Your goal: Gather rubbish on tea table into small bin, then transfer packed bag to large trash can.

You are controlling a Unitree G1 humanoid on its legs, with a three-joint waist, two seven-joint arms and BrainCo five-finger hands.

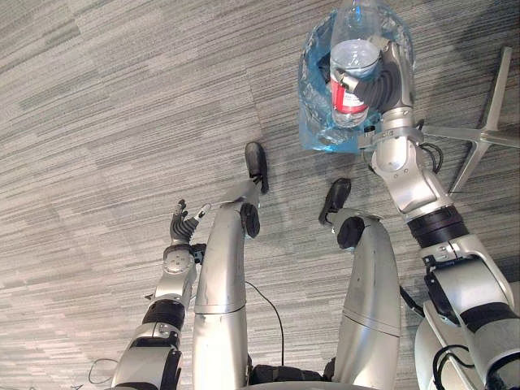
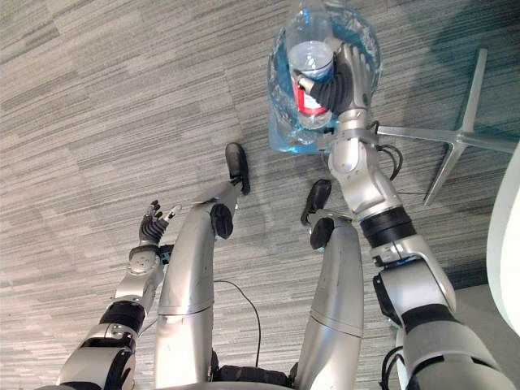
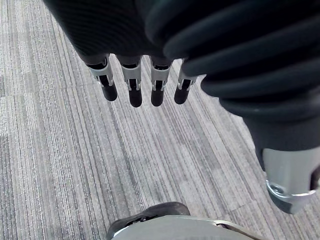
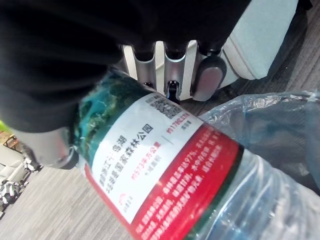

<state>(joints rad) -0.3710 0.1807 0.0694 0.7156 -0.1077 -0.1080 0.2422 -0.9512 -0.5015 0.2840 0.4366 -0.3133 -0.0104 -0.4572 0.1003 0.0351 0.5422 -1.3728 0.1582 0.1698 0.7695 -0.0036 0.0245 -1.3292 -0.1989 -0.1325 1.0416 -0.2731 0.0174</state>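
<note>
A clear blue plastic bag (image 1: pixel 317 122) stands open on the grey carpet at the upper right. Above it is a clear plastic bottle (image 1: pixel 351 61) with a red and white label (image 4: pixel 165 165). My right hand (image 1: pixel 386 81) is shut round the bottle; in the right wrist view its fingers (image 4: pixel 172 65) curl over the label. My left hand (image 1: pixel 180 227) hangs low at the left side, away from the bag. Its fingers (image 3: pixel 135 85) are straight and hold nothing.
A silver star-shaped chair base (image 1: pixel 487 122) stands on the carpet just right of the bag. A white curved surface (image 2: pixel 508 244) shows at the right edge. Open carpet (image 1: pixel 122 106) stretches to the left and ahead.
</note>
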